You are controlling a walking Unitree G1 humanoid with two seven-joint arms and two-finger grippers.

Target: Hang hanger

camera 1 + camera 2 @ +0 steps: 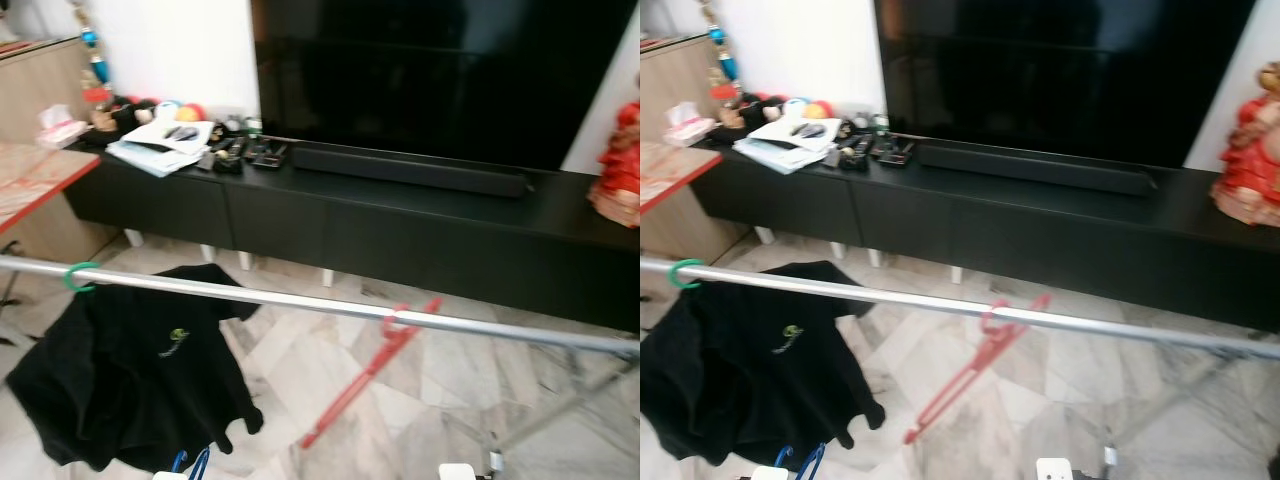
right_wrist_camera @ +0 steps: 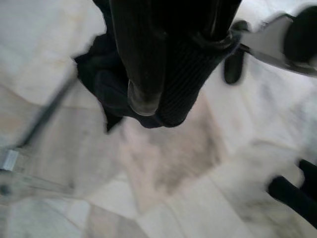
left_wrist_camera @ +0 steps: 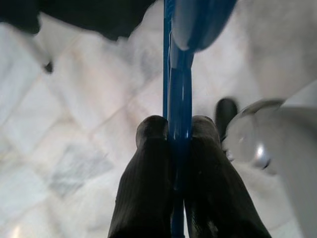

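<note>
blue hanger pinched low, rail already carrying two

in the left wrist view the left end effector (image 3: 178, 131) is seen pressed onto a blue hanger (image 3: 179, 89). the right end effector (image 2: 163, 106) is seen pressed together. in the eye views a red hanger (image 1: 372, 365) and a black shirt (image 1: 130, 375) on a green hook (image 1: 80, 276) are hung from the silver rail (image 1: 300, 302).

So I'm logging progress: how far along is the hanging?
Done: a black shirt on a green hanger and a red hanger hang on the rail. In hand: the left gripper pinches a blue hanger. Left: hooking it on the rail.
</note>
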